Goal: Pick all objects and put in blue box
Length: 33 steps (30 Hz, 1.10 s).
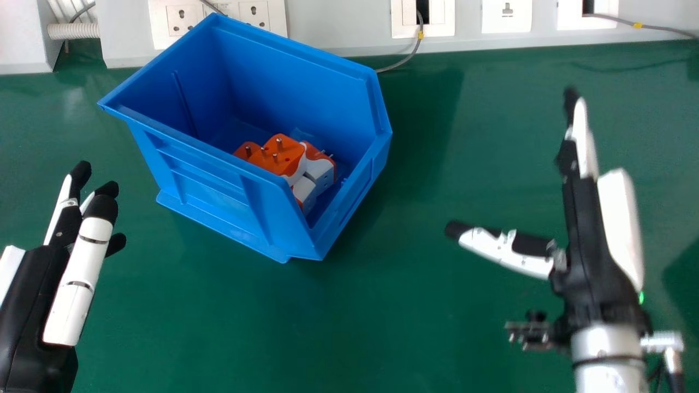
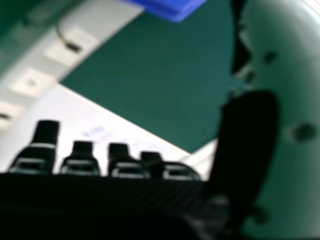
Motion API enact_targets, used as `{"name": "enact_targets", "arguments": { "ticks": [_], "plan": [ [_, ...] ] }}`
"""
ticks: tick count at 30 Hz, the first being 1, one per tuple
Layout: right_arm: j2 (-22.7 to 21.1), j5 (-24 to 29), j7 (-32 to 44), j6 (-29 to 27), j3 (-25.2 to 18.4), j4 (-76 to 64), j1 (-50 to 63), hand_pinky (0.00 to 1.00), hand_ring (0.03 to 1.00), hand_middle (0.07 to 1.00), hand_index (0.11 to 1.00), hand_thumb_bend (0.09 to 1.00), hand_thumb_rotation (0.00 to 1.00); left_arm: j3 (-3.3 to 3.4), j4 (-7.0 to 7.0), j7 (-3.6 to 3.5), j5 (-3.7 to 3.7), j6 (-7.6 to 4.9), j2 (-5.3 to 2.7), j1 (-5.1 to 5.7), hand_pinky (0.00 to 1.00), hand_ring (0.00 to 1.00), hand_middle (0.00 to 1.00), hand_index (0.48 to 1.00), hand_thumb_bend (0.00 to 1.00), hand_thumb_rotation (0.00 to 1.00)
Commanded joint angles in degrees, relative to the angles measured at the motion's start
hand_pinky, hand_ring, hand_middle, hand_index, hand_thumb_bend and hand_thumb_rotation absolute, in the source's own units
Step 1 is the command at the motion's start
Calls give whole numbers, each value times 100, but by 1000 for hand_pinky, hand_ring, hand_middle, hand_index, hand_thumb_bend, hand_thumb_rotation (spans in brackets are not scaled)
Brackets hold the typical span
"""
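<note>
I have the orange-and-white plug adapters point(image 1: 277, 154) bunched together inside the blue box point(image 1: 205, 177), prongs showing on some. The box sits on the green table point(image 1: 382, 327), between my hands and well apart from my right hand point(image 1: 592, 267), whose fingers are straight, thumb held wide. My left hand point(image 1: 33, 305) has its fingers loosely extended, slightly spread, pinching nothing. Wall sockets point(image 1: 254, 15) line the panel point(image 1: 338, 27) behind.
</note>
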Motion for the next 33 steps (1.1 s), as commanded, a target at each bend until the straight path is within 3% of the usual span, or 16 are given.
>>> {"name": "enact_targets", "arguments": {
  "ticks": [1, 4, 8, 16, 20, 24, 29, 33],
  "plan": [
    [132, 753, 467, 413, -202, -588, 207, 865, 1000, 1000, 998, 521, 375, 46, 27, -6, -160, -212, -48, -57, 910, 963, 969, 1000, 486, 1000],
    [224, 1300, 774, 903, -342, -1040, 462, 950, 1000, 1000, 1000, 427, 796, 56, 132, -3, -300, -273, -75, -106, 940, 987, 990, 1000, 490, 1000],
    [271, 1737, 953, 1005, -506, -1237, 655, 980, 1000, 1000, 1000, 387, 917, 49, 264, 33, -420, -318, -144, -198, 952, 995, 996, 1000, 482, 1000],
    [104, 2481, 1401, 1025, -975, -1509, 1009, 991, 1000, 1000, 1000, 342, 989, -21, 370, 92, -458, -409, -284, -257, 965, 999, 1000, 1000, 445, 1000],
    [-38, 2732, 1616, 1023, -1230, -1491, 1063, 994, 1000, 1000, 1000, 338, 993, 44, 586, 111, -498, -456, -288, -392, 966, 999, 1000, 1000, 439, 1000],
    [-132, 2776, 1705, 1025, -1330, -1528, 1047, 997, 1000, 1000, 1000, 341, 998, 22, 675, 201, -457, -488, -335, -469, 968, 999, 1000, 1000, 427, 1000],
    [-239, 2970, 1875, 917, -1516, -1397, 943, 994, 1000, 1000, 1000, 348, 1000, 51, 870, 283, -407, -600, -350, -547, 965, 995, 1000, 1000, 431, 1000],
    [-263, 3019, 1970, 718, -1600, -1246, 884, 992, 1000, 1000, 1000, 352, 1000, 97, 1017, 214, -476, -736, -305, -530, 962, 995, 1000, 1000, 434, 1000]
  ]
}}
